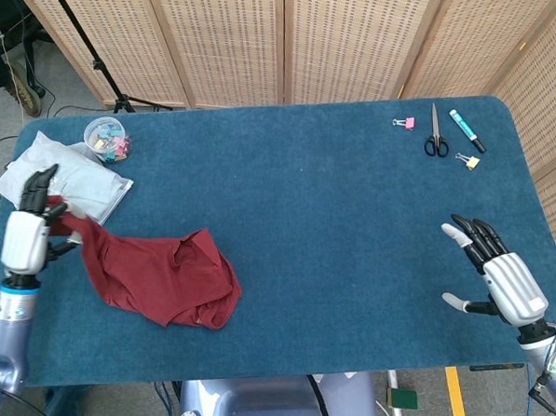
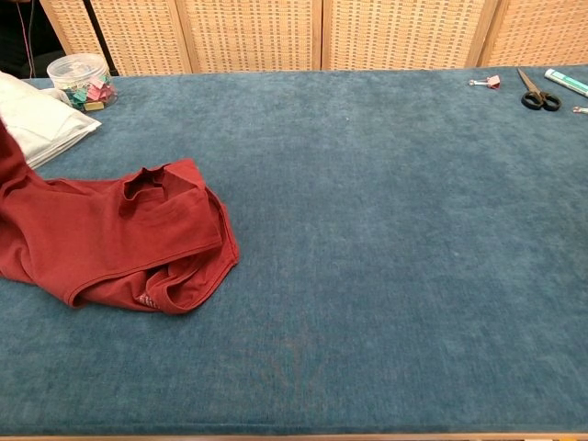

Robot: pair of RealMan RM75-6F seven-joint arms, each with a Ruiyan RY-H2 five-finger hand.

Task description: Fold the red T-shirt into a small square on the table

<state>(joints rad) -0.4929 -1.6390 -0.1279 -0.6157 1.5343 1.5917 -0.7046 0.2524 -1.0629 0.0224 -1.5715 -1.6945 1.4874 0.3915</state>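
The red T-shirt point(image 2: 110, 234) lies crumpled on the left of the blue bench point(image 2: 386, 230), one end rising off the left edge. Behind it sit a white bag point(image 2: 37, 124) and a clear tub of clips point(image 2: 81, 79); scissors point(image 2: 533, 92) lie far right.

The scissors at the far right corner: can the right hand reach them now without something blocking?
Probably yes. The right hand is open and holds nothing, and only bare table lies between it and the scissors; whether the arm stretches that far is uncertain.

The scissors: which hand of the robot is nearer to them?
Right. The right hand hovers open below the scissors; the left hand grips the red T-shirt across the table.
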